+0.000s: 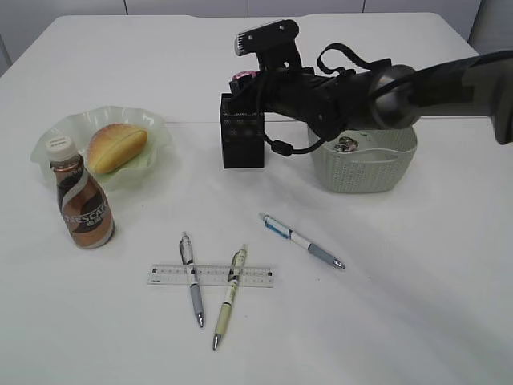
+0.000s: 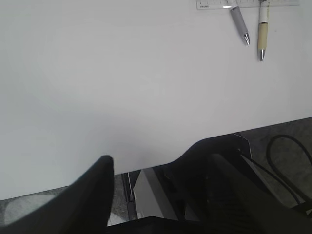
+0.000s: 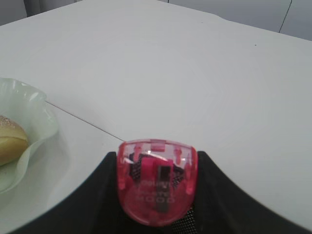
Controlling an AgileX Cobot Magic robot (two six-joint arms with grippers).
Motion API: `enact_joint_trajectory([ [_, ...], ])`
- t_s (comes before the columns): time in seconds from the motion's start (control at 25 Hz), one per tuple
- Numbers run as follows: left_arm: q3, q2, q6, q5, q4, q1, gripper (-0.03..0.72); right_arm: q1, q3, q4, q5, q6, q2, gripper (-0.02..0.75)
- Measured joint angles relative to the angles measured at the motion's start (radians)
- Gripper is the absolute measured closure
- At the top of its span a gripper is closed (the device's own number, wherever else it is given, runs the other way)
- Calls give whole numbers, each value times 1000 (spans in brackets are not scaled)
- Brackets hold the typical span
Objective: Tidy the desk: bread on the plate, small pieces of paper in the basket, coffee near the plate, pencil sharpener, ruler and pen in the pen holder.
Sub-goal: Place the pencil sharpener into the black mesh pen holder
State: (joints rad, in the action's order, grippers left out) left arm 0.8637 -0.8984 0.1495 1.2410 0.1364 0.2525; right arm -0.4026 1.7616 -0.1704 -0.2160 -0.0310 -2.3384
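Note:
My right gripper (image 1: 244, 80) reaches across to just above the black mesh pen holder (image 1: 242, 140), shut on the pink pencil sharpener (image 1: 243, 77). In the right wrist view the sharpener (image 3: 157, 183) sits between both black fingers (image 3: 97, 195), with mesh below it. The bread (image 1: 117, 147) lies in the pale-green plate (image 1: 156, 128), and the coffee (image 1: 82, 200) stands in front of it. The clear ruler (image 1: 210, 275) lies under two pens (image 1: 191, 278) (image 1: 229, 297); a third pen (image 1: 303, 241) lies to the right. My left gripper (image 2: 156, 170) hangs open and empty over the desk's near edge.
The grey-green basket (image 1: 365, 164) stands right of the pen holder, under my right arm, with a crumpled scrap (image 1: 347, 144) inside. In the left wrist view the ruler (image 2: 214, 4) and two pen tips (image 2: 240, 24) show at the far top.

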Motion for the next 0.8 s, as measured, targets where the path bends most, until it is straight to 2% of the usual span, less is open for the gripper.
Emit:
enact_joint_trajectory([
  [0.8, 0, 0, 0, 0, -6, 0, 245, 0, 46, 0, -8, 1, -59, 436],
])
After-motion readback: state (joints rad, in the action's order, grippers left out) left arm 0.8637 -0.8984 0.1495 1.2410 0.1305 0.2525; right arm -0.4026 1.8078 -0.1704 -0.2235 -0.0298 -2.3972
